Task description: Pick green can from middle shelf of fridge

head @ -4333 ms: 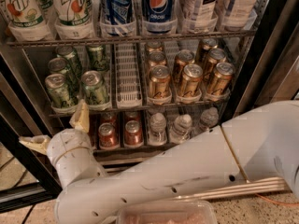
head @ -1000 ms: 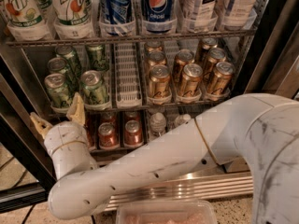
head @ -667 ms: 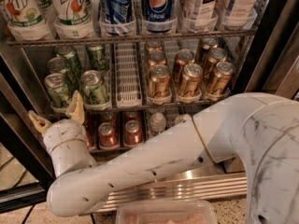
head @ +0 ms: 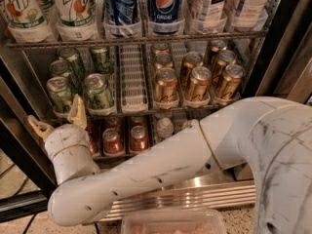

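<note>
Several green cans stand in two lanes at the left of the middle shelf (head: pixel 134 89) of the fridge (head: pixel 273 38). The front left green can (head: pixel 59 93) and the front right green can (head: pixel 98 91) have silver lids. My gripper (head: pixel 57 117) is open just below and in front of the front left can, with one tan fingertip (head: pixel 78 110) between the two front cans and the other (head: pixel 38 126) to the left. It holds nothing. My white arm (head: pixel 195 155) crosses the lower frame.
Gold cans (head: pixel 197 84) fill the right lanes of the same shelf, with a bare white slotted lane between. Soda bottles (head: pixel 163 6) stand on the rack above. Red cans (head: pixel 139 138) and a small water bottle (head: pixel 165 127) stand on the rack below. A dark door frame (head: pixel 19 155) is at the left.
The gripper has moved up and left since the oldest frame, closer under the front green cans. In the last second it has barely moved.
</note>
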`<state>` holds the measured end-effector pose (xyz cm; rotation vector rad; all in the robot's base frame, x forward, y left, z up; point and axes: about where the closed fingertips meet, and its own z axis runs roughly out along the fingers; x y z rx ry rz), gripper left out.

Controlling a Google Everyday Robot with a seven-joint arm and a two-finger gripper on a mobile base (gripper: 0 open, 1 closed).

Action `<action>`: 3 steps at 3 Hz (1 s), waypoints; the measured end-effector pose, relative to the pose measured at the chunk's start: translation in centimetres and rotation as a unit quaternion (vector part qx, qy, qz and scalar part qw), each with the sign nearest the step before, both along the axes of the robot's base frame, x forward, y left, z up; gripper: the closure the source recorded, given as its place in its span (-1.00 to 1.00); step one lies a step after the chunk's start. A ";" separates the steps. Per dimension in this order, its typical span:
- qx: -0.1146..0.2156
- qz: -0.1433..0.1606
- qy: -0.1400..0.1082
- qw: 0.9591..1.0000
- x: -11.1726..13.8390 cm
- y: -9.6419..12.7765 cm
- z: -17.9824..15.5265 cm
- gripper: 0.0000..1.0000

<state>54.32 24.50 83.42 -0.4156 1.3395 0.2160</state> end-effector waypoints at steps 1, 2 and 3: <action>0.000 0.000 0.000 1.000 -0.3 0.0 0.0 -0.40; -0.003 0.003 0.015 1.000 -2.6 -1.4 1.6 -0.26; -0.002 0.005 0.022 1.000 -1.8 -0.7 0.5 -0.36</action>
